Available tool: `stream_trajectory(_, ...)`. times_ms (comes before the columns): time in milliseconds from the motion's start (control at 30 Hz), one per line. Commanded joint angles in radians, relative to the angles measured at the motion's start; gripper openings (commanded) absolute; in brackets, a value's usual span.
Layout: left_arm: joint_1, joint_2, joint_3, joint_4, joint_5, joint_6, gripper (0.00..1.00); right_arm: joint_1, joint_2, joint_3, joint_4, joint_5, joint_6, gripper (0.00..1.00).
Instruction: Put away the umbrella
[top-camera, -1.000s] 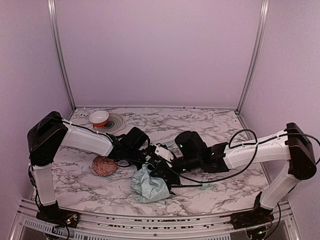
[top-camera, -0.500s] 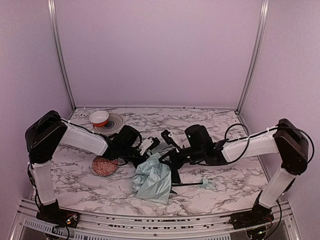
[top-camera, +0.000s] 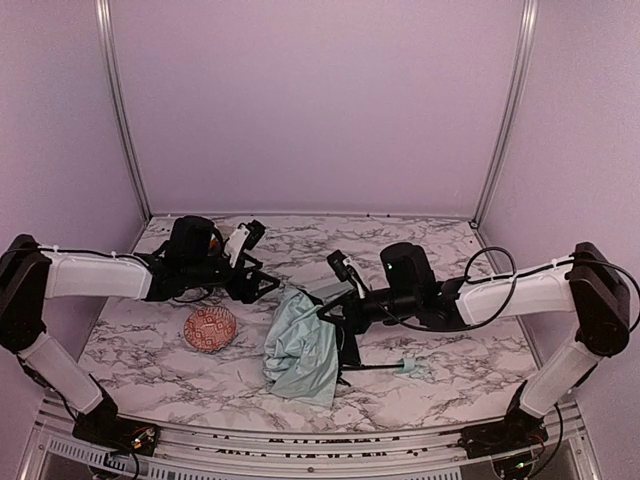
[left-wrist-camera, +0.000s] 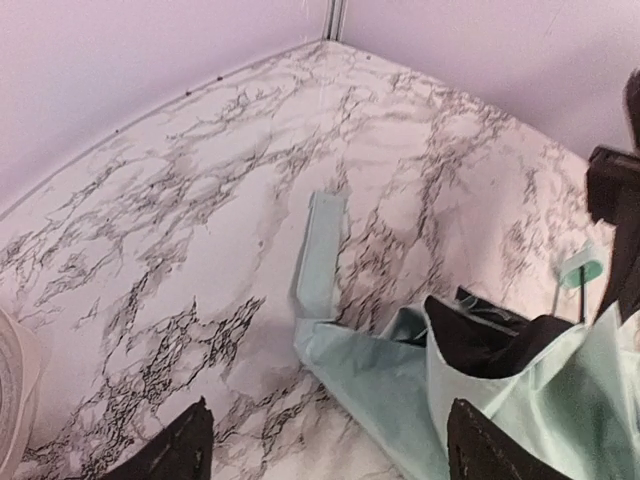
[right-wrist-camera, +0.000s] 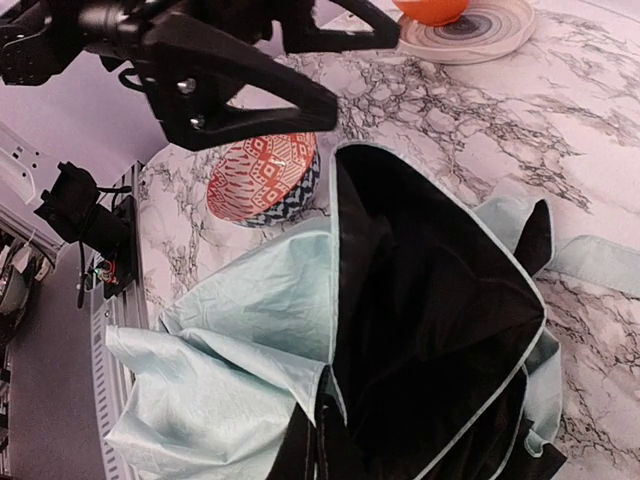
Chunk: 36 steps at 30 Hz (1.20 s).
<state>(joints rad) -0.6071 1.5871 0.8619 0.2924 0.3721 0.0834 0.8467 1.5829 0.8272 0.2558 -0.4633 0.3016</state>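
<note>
So my right claw (right-wrist-camera: 318, 440) is pinched shut on the umbrella (top-camera: 300, 345), propping it up at 6 o'clock on the table (top-camera: 450, 250), probably for folding, while my left claw (left-wrist-camera: 335, 445) hangs wide open and empty at its 10 o'clock.

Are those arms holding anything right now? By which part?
The right gripper pinches the umbrella by the edge of its fabric. The left gripper is open and holds nothing.
</note>
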Motion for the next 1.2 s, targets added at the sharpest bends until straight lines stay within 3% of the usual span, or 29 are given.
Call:
stream_trajectory(0, -0.05, -0.204, -0.056, 0.021, 0.141, 0.085, 0.72, 0.001, -0.026, 0.008, 0.033, -0.008, 0.04, 0.0)
stream_trajectory(100, -0.15, -0.293, -0.092, -0.083, 0.14, 0.254, 0.72, 0.002, -0.026, 0.009, 0.035, -0.003, 0.057, 0.0)
stream_trajectory(167, -0.204, -0.301, -0.078, -0.207, 0.108, 0.328, 0.8, -0.015, -0.026, 0.009, 0.037, 0.0, 0.075, 0.0)
stream_trajectory(267, -0.246, -0.278, -0.04, -0.347, 0.055, 0.383, 0.84, -0.032, -0.03, 0.007, 0.046, 0.018, 0.102, 0.0)
stream_trajectory(367, -0.271, -0.25, -0.041, -0.357, -0.005, 0.418, 0.83, -0.032, -0.029, 0.009, 0.052, 0.023, 0.113, 0.0)
stream_trajectory(467, -0.276, -0.193, -0.018, -0.355, -0.048, 0.428, 0.74, -0.032, -0.026, 0.009, 0.052, 0.023, 0.117, 0.0)
stream_trajectory(567, -0.279, -0.137, 0.017, -0.334, -0.072, 0.42, 0.55, -0.032, -0.022, 0.011, 0.054, 0.021, 0.12, 0.0)
stream_trajectory(700, -0.274, -0.085, 0.053, -0.281, -0.095, 0.364, 0.03, -0.034, -0.012, 0.015, 0.054, 0.022, 0.117, 0.0)
stream_trajectory(900, -0.173, 0.021, 0.061, -0.09, 0.083, 0.136, 0.0, -0.055, 0.035, 0.022, 0.067, 0.011, 0.115, 0.0)
stream_trajectory(1167, -0.156, 0.262, 0.126, -0.099, 0.07, 0.006, 0.0, -0.124, 0.168, 0.069, 0.094, -0.019, 0.104, 0.0)
